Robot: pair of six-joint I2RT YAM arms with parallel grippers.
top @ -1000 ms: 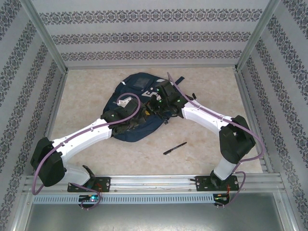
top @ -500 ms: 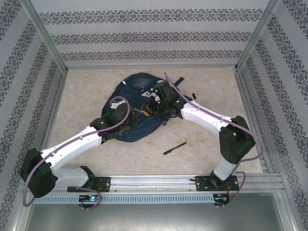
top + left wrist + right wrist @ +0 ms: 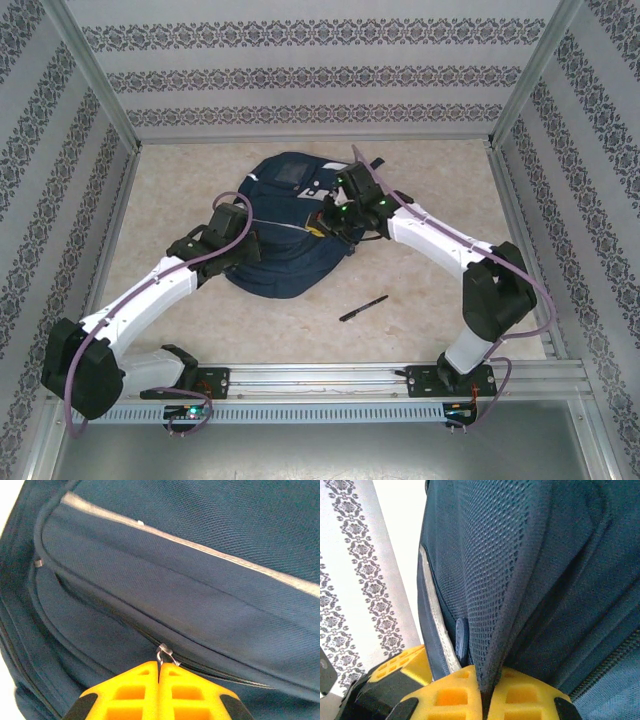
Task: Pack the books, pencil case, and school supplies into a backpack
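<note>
The large navy-blue fabric backpack (image 3: 285, 255) lies at the middle of the desk (image 3: 190, 180). The left end effector (image 3: 160, 667) is pinched tight on its metal zipper pull (image 3: 164, 653); the right end effector (image 3: 482, 682) is clamped on its mesh edge (image 3: 495, 605). A slim black pen (image 3: 363, 308) lies near-right.

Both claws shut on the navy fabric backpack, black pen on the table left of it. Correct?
Not quite: top view shows the slim black pen lying right of the large navy-blue fabric backpack, not left. Left claw and right claw are shut on the backpack.
</note>
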